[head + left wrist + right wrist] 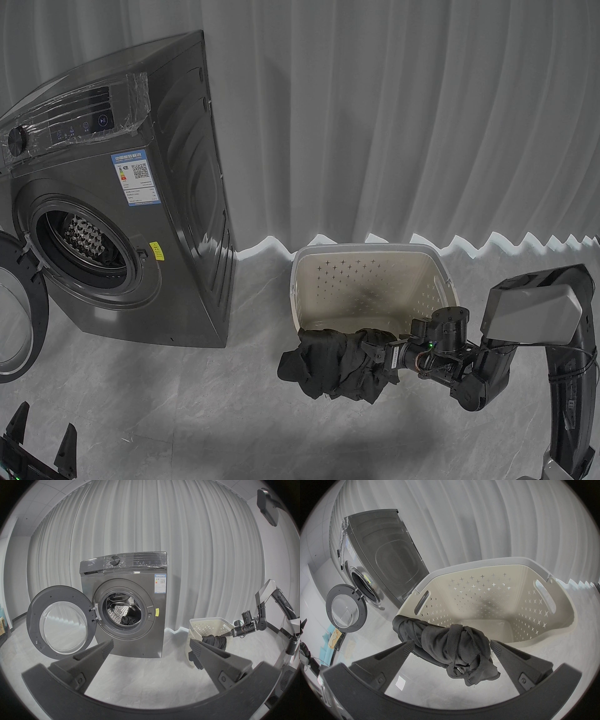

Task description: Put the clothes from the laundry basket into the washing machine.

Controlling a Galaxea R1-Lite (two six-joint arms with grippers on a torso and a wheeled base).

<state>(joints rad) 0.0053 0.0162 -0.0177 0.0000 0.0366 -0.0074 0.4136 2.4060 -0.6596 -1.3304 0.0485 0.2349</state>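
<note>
The right pincer (450,644), fingers spread astride the crumpled black cloth garment (440,641) at the cream perforated plastic basket's (475,595) rim, appears mid-pickup; next it must clamp and lift.

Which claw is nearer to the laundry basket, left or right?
Right. The right claw is at the front rim of the laundry basket, by the dark garment; the left claw is far off, near the open door of the washing machine.

Left hand (150,643), spread wide, faces the open washing machine (131,573); right hand (225,635) at clothes (214,642) on laundry basket (207,627) rim
</note>
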